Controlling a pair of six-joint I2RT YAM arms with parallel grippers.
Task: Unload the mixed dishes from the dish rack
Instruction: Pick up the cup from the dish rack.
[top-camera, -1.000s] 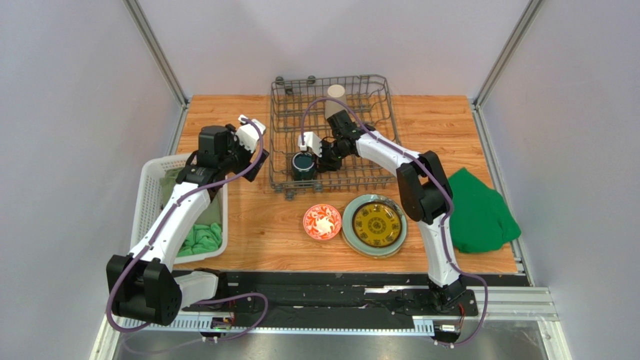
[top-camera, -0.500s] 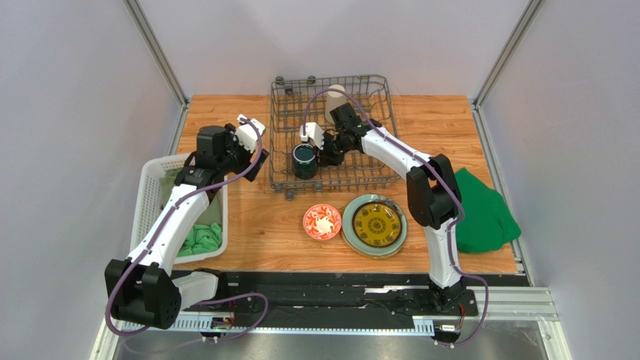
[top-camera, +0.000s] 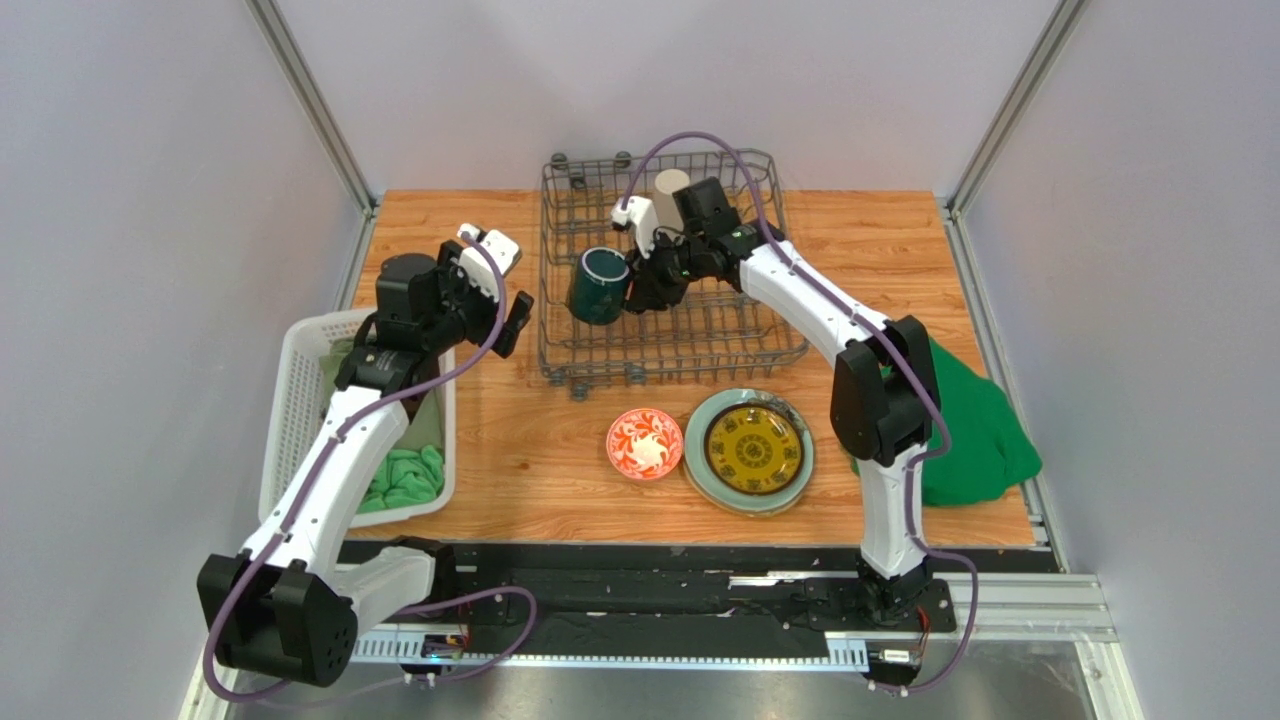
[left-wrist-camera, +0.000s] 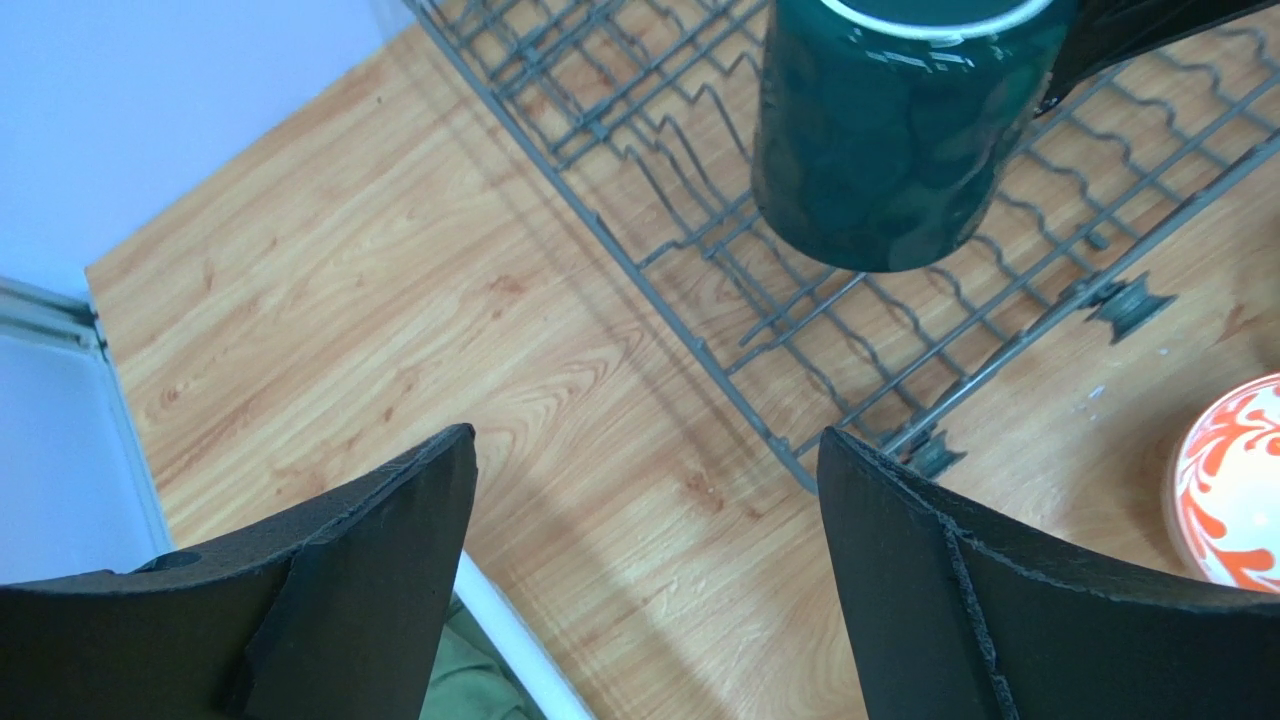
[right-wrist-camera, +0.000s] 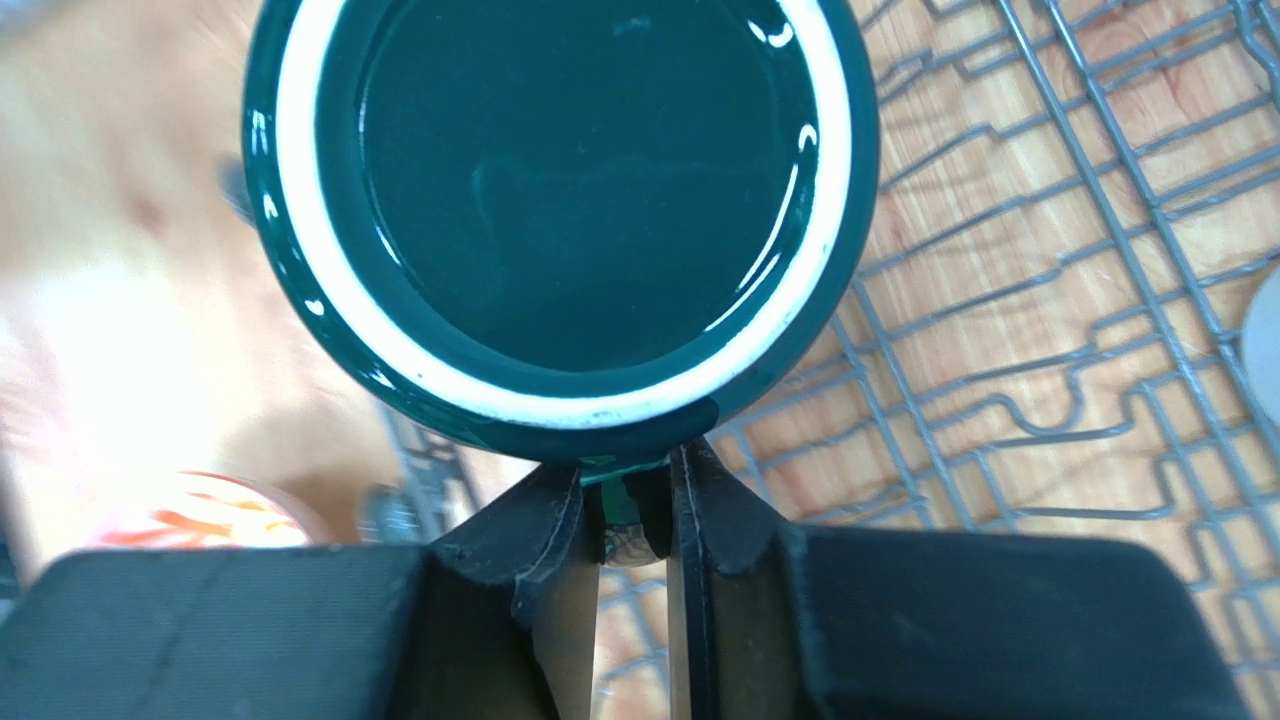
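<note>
Teal mug (right-wrist-camera: 564, 210) hangs from my right pincer (right-wrist-camera: 631, 495), whose jaws are clenched on a small part of it just under the white-edged base, most likely the handle. From above, the mug (top-camera: 598, 285) sits in the air over the left side of the dish rack (top-camera: 721, 338), upside down and clear of the wire floor. My left pincer (left-wrist-camera: 646, 450) is released, jaws wide with nothing between them, hovering over bare wood just left of the rack, beside the white basket (top-camera: 293, 405). On the table in front of the rack lie the red-and-white bowl (top-camera: 645, 444) and the stacked plates (top-camera: 750, 450); a beige tumbler (top-camera: 670, 188) stands in the rack's far end. I judge this the mug's lift-out, with the tumbler left after it. Next I need to carry the mug over the raised side, keep it from swinging on so narrow a hold, and lower it upright onto open wood near the bowl
</note>
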